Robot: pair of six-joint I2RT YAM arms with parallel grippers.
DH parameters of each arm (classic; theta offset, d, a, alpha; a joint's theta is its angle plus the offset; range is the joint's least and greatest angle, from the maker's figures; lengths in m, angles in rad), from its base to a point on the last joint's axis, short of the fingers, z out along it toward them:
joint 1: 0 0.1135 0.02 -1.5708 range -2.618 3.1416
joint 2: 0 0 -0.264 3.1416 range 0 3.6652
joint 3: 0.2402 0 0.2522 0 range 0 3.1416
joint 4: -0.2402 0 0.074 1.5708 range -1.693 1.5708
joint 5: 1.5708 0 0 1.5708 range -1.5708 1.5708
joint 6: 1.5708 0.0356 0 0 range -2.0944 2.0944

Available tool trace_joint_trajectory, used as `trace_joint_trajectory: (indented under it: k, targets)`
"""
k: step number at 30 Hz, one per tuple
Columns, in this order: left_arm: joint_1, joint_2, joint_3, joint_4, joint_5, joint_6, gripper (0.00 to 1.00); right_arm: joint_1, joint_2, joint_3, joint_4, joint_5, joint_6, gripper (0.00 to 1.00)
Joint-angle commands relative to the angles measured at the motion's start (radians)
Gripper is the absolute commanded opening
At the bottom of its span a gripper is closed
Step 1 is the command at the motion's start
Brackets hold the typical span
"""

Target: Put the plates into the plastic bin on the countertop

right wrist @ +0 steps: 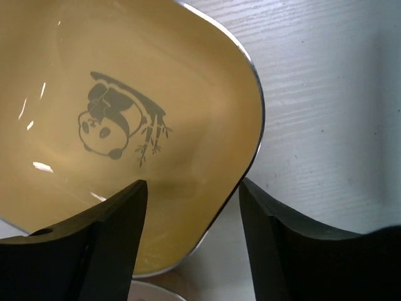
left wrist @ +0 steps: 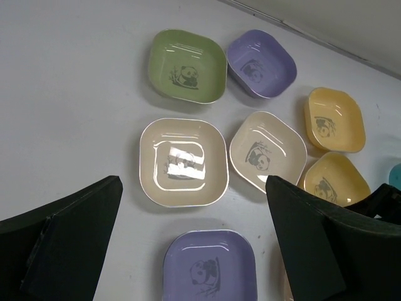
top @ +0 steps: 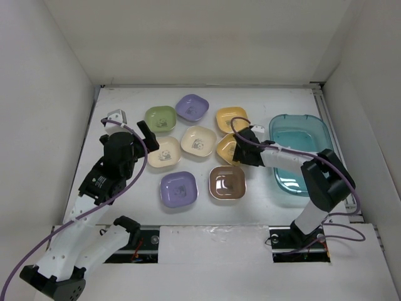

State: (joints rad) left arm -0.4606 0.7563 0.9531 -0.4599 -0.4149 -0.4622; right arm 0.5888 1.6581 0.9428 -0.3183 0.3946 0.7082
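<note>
On the counter (top: 276, 100): eight plates (top: 198, 140) lie in a loose cluster left of the plastic bin (top: 299, 143); none is in it yet.
Step in hand: by my reading, the first pick. The right arm reaches to the front yellow-orange plate (top: 223, 149), the one nearest the bin.
Right pincer (right wrist: 191, 194): parted and gripping nothing. One finger (right wrist: 94, 251) is over the plate's inside and the other is outside over bare counter, with the rim corner between them.
Left pincer (left wrist: 194, 182): spread wide and empty, hovering above the left cream plate (left wrist: 183, 162).
Next move calls for: pinching the thin rim squarely, lifting clear of the brown-pink plate (top: 227, 182) just beside it, then swinging right over the bin's wall and letting go low.
Likely trouble: the glossy, sloping rim may slip or tip out of a corner grip.
</note>
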Motion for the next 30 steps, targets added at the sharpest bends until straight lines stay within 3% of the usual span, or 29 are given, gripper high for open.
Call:
trace_joint_trajectory:
  k: [1, 3, 11, 14, 25, 30]
  targets:
    - [0.004, -0.011, -0.007, 0.032, 0.01, 0.013, 1.0, -0.023, 0.038, 0.044, 0.07, -0.008, 0.036, 0.64]
    - [0.004, -0.011, -0.007, 0.032, 0.01, 0.013, 1.0, -0.032, 0.052, 0.044, 0.081, -0.008, 0.036, 0.36]
    - [0.004, -0.02, -0.007, 0.041, 0.019, 0.013, 1.0, -0.041, 0.075, 0.065, 0.061, -0.017, 0.071, 0.19]
    - [0.004, -0.02, -0.007, 0.041, 0.019, 0.022, 1.0, -0.05, 0.066, 0.074, 0.047, -0.026, 0.08, 0.0]
    - [0.004, -0.011, -0.007, 0.041, 0.019, 0.022, 1.0, -0.03, -0.043, 0.183, -0.136, 0.044, 0.082, 0.0]
    - [0.004, -0.002, -0.007, 0.041, 0.019, 0.022, 1.0, 0.006, -0.228, 0.202, -0.215, 0.107, 0.062, 0.0]
